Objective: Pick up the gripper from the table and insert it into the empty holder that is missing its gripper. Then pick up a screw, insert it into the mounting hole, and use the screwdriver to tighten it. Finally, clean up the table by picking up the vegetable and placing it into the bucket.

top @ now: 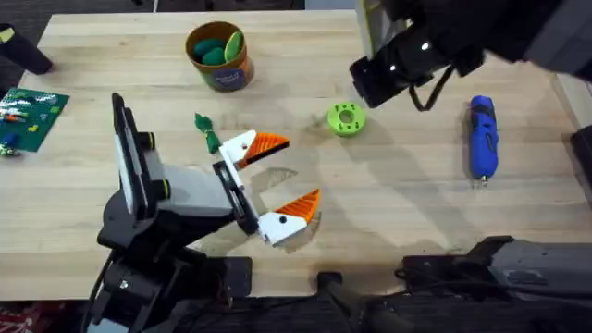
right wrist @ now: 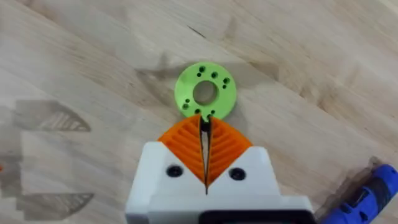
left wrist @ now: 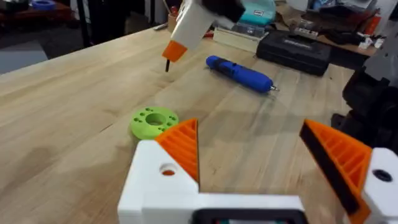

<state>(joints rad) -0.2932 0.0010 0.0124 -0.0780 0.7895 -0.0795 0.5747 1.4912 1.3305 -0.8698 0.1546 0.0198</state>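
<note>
Right claw (right wrist: 205, 127), pads pressed together on a small dark screw (judged), hangs by the edge of the green ring (right wrist: 205, 91). Screwdriver (top: 482, 137) lies beyond the ring, lengthwise, nearest the right arm. Left claw (top: 277, 178) spread, idle.

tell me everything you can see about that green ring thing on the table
The green ring is a bright lime disc, plastic-looking, with a large centre hole and several small holes around it. It lies flat on the table, between the bucket and the screwdriver. The right hand hangs just over its edge, fingers shut on something small and dark; whether that touches the ring is unclear.
</note>
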